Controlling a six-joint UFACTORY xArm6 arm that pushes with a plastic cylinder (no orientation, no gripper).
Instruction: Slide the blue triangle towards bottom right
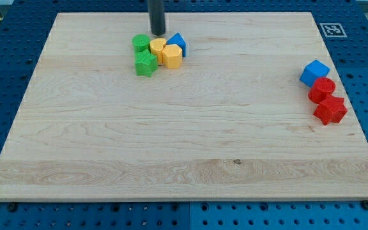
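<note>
A: Any writing or labels to read?

B: No brand or words. Only a black-and-white square marker (329, 29) on the blue surface, just outside the wooden board's top right corner in the view. The pattern is too small to make out.

A: Where is the blue triangle?

B: The blue triangle (177, 42) sits near the view's top, left of centre, at the right end of a tight cluster. It touches a yellow block (172, 56), hexagon-like, and another yellow block (158, 46) just to its left. Further left are a green block (140, 43) and a green star (146, 64).

A: And my tip?

B: My tip (158, 33) stands just above the cluster, between the green block and the blue triangle, close behind the upper yellow block. Whether it touches any block I cannot tell. There is no claw here, only a rod, so it holds nothing.

A: Room to move?

B: Wide bare wood lies toward the view's bottom and bottom right. Near the right edge stand a blue cube (314, 72), a red block (322, 89) and a red star (330, 110), touching in a line. The cluster lies close to the top edge.
</note>
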